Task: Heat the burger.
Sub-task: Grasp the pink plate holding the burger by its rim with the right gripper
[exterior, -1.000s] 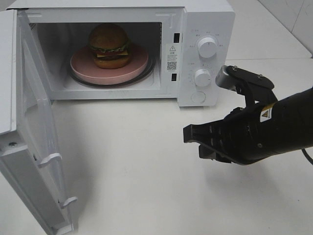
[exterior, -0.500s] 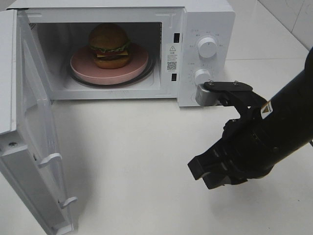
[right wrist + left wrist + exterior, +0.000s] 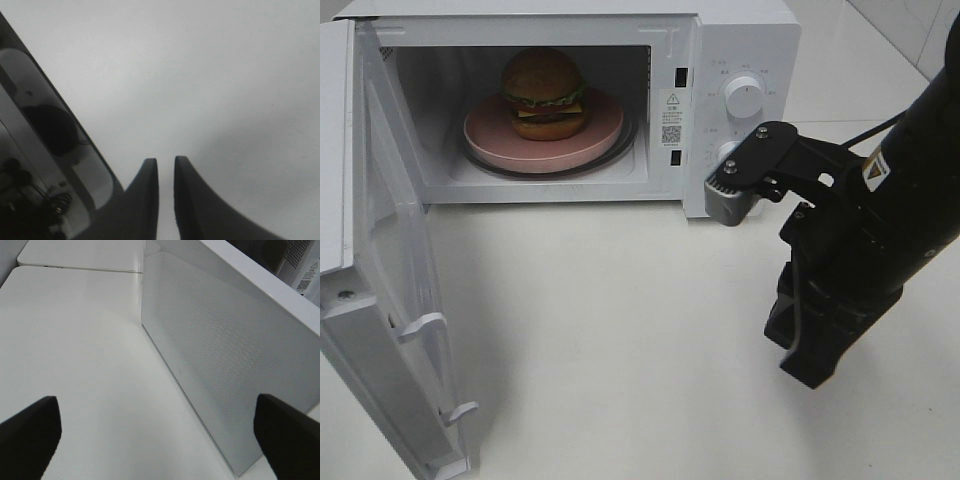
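White tabletop point(image 3: 620, 330) is taking up most of the high view, with a white microwave point(image 3: 740, 40) standing at 12 o'clock. Its door point(image 3: 380, 300) is hanging wide open toward 8 o'clock. The burger point(image 3: 543, 92) is sitting inside the cavity on a pink plate point(image 3: 605, 130), toward the plate's back. Right arm is coming in from 3 o'clock, bending steeply so the right gripper point(image 3: 807, 362) is pointing down at the table near 4 o'clock, well apart from the oven. A grey wrist camera point(image 3: 735, 190) is jutting toward the control panel and covering part of the lower dial. A yellow warning triangle point(image 3: 873, 170) is showing on the arm. A sticker with a QR code point(image 3: 670, 133) is sitting on the oven's front frame, and its print is too small to read, as are the marks around the upper dial point(image 3: 744, 97).

Left wrist view: left gripper point(image 3: 160, 440) is hovering released, fingers spread wide over bare table beside the door's perforated outer face. A printed label point(image 3: 305, 282) is showing at the edge, unreadable.

Right wrist view: fingers point(image 3: 145, 200) are standing nearly clenched, a thin slit between them, gripping nothing, over plain table.
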`<action>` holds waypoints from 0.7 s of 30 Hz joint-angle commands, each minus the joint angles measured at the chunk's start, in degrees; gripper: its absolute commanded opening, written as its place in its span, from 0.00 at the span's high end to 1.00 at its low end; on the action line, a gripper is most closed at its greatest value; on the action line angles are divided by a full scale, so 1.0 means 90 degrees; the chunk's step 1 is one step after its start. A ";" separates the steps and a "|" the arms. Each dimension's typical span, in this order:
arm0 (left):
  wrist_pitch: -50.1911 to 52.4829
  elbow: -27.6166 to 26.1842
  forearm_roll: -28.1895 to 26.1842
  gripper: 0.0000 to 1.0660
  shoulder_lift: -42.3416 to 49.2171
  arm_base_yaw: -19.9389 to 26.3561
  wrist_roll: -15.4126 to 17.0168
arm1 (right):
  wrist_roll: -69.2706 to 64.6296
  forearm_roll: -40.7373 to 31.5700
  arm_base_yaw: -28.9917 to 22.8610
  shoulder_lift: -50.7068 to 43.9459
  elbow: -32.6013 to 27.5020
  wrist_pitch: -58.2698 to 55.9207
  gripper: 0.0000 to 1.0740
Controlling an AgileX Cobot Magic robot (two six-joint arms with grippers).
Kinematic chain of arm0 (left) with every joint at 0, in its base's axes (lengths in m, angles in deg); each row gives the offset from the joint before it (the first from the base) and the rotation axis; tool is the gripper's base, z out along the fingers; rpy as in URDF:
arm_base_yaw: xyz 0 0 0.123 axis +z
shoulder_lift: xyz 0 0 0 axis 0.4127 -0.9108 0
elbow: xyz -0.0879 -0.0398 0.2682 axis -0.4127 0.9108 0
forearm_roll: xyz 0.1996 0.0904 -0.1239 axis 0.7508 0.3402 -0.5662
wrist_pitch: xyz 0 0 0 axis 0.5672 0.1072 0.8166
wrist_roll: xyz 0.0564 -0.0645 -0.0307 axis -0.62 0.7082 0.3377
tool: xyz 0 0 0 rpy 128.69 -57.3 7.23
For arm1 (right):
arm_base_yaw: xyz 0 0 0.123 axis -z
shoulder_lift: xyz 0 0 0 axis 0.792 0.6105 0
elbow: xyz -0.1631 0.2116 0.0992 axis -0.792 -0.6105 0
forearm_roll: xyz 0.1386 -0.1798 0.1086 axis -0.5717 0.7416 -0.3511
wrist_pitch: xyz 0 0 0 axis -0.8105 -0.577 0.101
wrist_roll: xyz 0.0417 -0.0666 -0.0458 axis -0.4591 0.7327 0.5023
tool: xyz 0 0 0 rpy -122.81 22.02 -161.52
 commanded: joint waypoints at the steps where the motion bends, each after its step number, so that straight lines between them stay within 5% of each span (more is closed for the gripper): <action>1: 0.0076 0.0032 -0.0032 0.06 0.0127 0.0013 0.0006 | 0.0541 0.0471 0.0006 -0.0032 0.0076 -0.0121 0.90; 21: 0.0076 0.0032 -0.0025 0.06 0.0127 0.0013 0.0006 | 0.4609 0.1961 0.0006 -0.0032 0.0153 0.0987 0.87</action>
